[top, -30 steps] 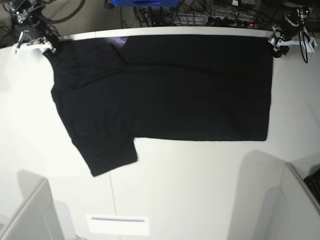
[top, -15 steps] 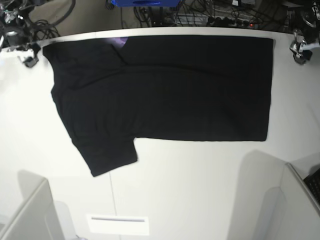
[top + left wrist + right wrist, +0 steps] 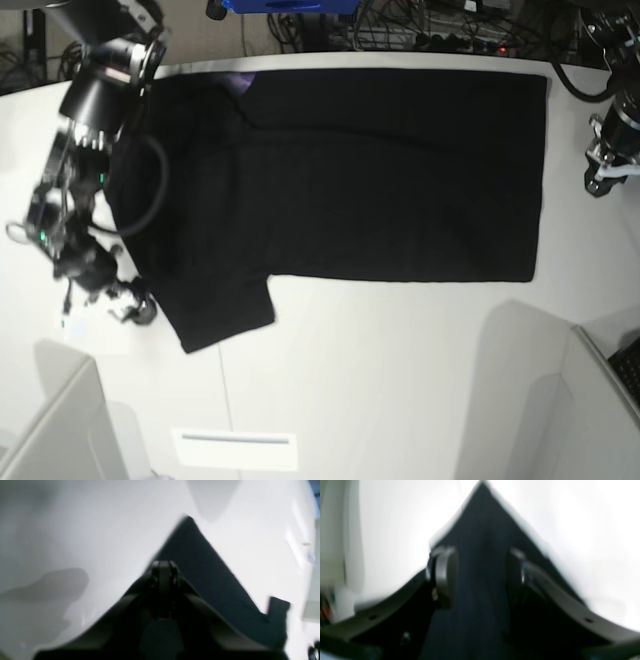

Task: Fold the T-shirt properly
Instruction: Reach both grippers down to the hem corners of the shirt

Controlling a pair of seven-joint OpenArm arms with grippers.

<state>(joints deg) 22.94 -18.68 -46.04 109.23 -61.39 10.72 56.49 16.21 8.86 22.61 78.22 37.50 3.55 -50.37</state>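
The black T-shirt lies flat on the white table, plain side up, one sleeve pointing toward the near edge. A sliver of purple print shows at the far edge. My right gripper is at the left edge of the sleeve; in the blurred right wrist view it is open, with black cloth seen between its fingers. My left gripper hangs beside the shirt's right edge, apart from it; in the left wrist view it is shut and empty, with a shirt corner beyond it.
Cables and a power strip lie behind the table's far edge, by a blue box. A white label sits near the front edge. Grey partitions stand at front left and front right.
Both grippers left the shirt's far corners. The right arm swung over the shirt's left side down to the sleeve. The left arm moved toward the near side along the right edge.
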